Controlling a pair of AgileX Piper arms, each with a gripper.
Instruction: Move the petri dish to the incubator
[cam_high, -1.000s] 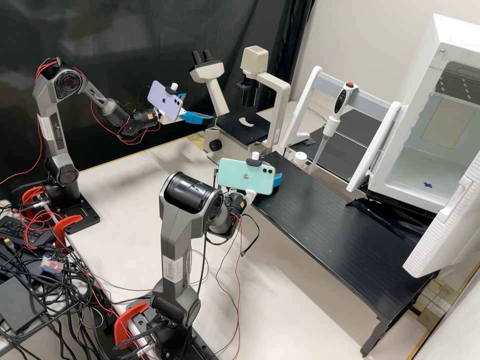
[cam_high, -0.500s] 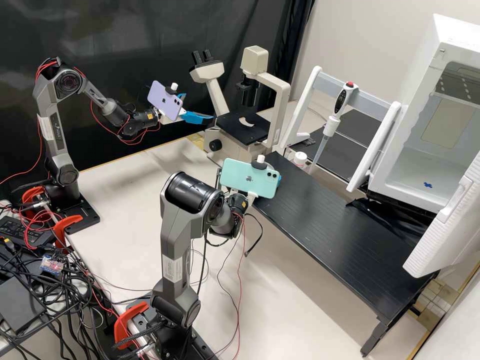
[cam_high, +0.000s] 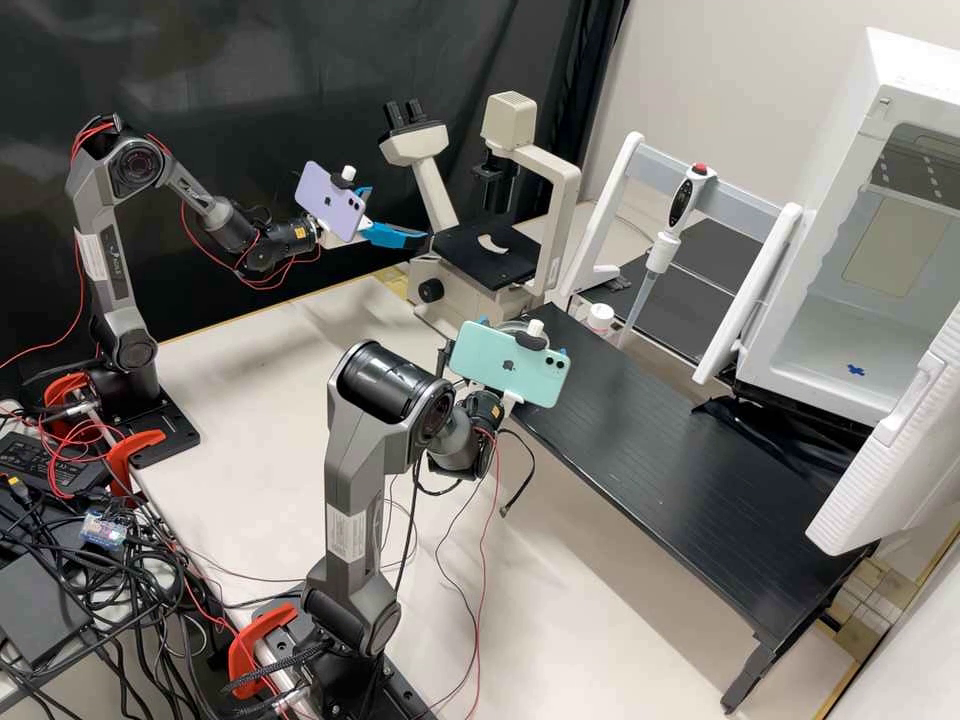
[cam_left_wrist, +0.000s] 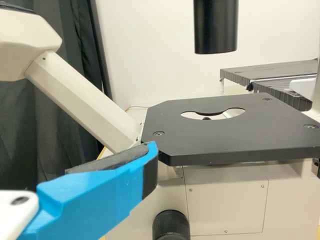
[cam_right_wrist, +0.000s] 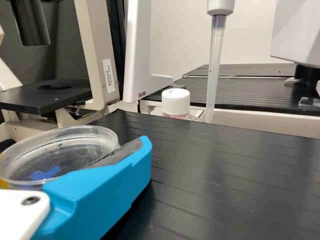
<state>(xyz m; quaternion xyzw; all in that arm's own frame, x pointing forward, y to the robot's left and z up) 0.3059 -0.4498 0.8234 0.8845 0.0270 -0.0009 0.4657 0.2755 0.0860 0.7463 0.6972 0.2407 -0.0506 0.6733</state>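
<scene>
Petri dish (cam_right_wrist: 107, 134): clear, glossy plastic; rim catches light. Incubator (cam_high: 912, 75): white, smooth, low gloss. Black platform (cam_right_wrist: 225, 170): finely grooved, satin, soft reflections. Microscope stage (cam_left_wrist: 240, 135): smooth, matt black. Microscope body (cam_left_wrist: 75, 92): cream, smooth, painted look. Curtain (cam_high: 230, 60): dark cloth, folded, faint sheen. Blue finger (cam_left_wrist: 95, 197): smooth plastic, satin; pad matt, slightly rough. Pipette tube (cam_right_wrist: 215, 60): translucent, frosted plastic. Bottle cap (cam_right_wrist: 176, 102): matt white plastic. Arm's shoulder cylinder (cam_high: 385, 382): glossy black.

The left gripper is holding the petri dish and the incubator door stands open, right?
Not the left: the right gripper is holding the petri dish, as the right wrist view shows. The incubator door does stand open.
</scene>
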